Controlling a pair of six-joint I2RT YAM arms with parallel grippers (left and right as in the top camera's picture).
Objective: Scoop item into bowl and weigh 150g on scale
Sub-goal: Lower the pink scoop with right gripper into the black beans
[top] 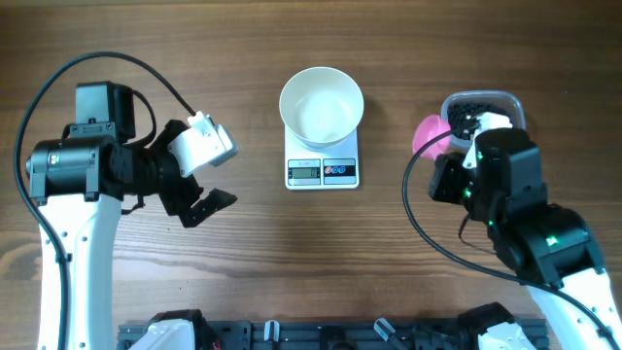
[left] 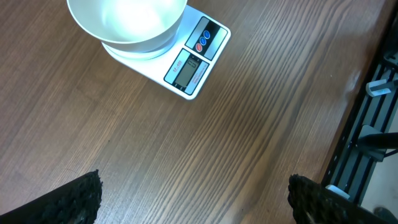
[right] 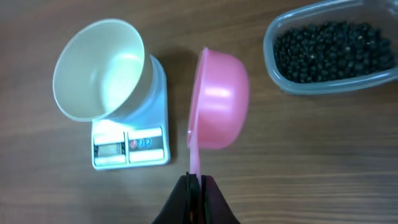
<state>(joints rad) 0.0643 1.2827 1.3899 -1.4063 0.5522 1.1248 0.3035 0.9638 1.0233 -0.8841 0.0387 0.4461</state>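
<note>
We see the beads (right: 329, 53) in the tub (right: 270, 50), far right; the bowl (top: 322, 105) sits empty on the scale (top: 323, 172); the right gripper (right: 194, 186) is clamped on the scoop (right: 221, 99) handle, between tub and scale; the left gripper (left: 196, 199) is wide apart over free table (left: 249, 124).

the overhead camera looks straight down from high up, with the bowl (top: 322, 105) on the scale (top: 323, 171) at 12 o'clock. the left wrist camera sits lower, tilted, seeing both at 11 o'clock. the right wrist camera looks down past the scoop (right: 217, 99), both at 9 o'clock.
</note>
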